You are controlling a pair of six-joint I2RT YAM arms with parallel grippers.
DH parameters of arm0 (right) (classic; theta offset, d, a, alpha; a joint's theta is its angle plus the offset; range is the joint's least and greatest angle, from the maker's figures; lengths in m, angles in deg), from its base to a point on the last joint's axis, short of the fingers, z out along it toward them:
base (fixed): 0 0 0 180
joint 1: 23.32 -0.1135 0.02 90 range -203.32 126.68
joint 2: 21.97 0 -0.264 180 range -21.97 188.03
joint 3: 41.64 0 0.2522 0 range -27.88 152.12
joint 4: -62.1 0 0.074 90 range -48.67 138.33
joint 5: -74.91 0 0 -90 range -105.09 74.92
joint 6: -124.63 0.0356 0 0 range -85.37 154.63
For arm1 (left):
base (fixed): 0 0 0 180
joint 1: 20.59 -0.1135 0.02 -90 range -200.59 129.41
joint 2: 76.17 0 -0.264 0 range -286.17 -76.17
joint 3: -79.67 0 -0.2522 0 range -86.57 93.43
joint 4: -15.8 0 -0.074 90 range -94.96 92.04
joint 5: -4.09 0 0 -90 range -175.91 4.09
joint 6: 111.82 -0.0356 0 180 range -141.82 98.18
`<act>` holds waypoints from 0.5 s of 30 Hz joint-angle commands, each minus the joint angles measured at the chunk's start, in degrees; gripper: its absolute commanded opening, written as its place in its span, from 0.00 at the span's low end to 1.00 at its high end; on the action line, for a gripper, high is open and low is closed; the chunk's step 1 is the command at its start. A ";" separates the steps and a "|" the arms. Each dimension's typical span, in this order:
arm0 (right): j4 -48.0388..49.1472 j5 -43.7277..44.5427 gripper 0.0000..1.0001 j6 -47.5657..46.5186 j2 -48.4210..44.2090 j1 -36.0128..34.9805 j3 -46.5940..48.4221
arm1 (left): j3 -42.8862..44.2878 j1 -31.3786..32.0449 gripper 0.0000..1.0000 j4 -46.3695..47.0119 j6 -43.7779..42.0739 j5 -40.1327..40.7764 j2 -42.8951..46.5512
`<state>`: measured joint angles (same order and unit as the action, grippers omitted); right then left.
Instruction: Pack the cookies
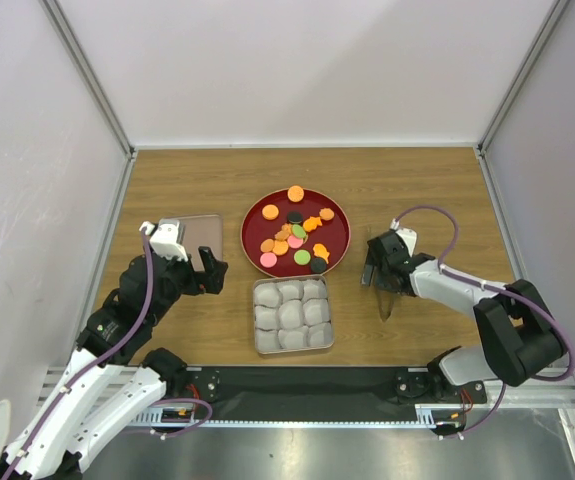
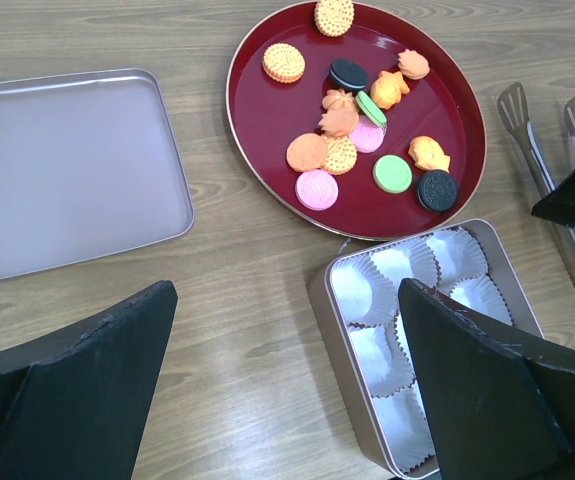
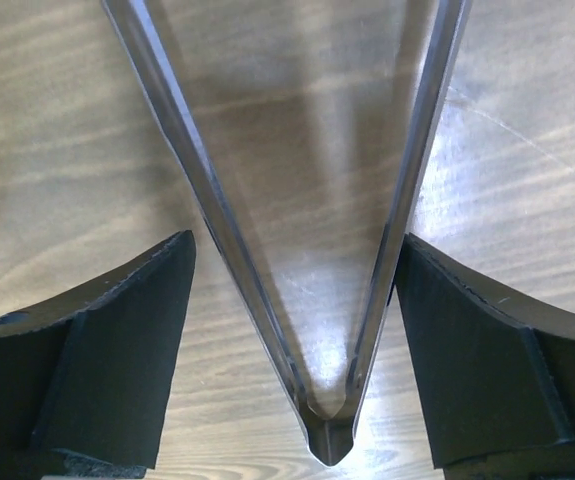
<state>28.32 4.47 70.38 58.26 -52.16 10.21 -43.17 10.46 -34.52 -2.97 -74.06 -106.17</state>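
Right wrist view: the right gripper straddled the tongs, jaws wide, apparently just short of contact. The left gripper hung fully open and empty. The cookies lay on the red plate behind the tin.

Place: a lab-style robot test cell.

What tells you so:
- Plain white boards box you in: far panel, left panel, right panel. They meet at bare metal posts.
- Your work surface is a wood-grain table fitted wall to wall.
- Along its near edge a black mounting plate sits on a ribbed metal rail. The left arm and right arm are bolted there, and a purple cable loops loose.
- The goods are laid out like a set trial: cookies on a red plate, with one square tin and its lid.
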 commanded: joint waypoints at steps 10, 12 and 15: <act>4.01 -1.88 0.79 -3.49 5.29 4.58 6.91 | 0.55 -0.20 1.00 1.66 -1.27 0.62 -0.15; 4.28 -2.76 0.78 -3.32 5.73 4.67 7.00 | 0.46 -0.20 1.00 1.66 -1.27 0.62 -0.23; 4.28 -3.20 0.77 -3.14 5.82 4.67 6.65 | 0.55 -0.11 1.00 1.57 -1.27 0.80 -0.06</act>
<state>31.12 1.97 67.95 63.76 -47.63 15.34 -43.17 10.46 -34.52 -2.97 -74.06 -106.17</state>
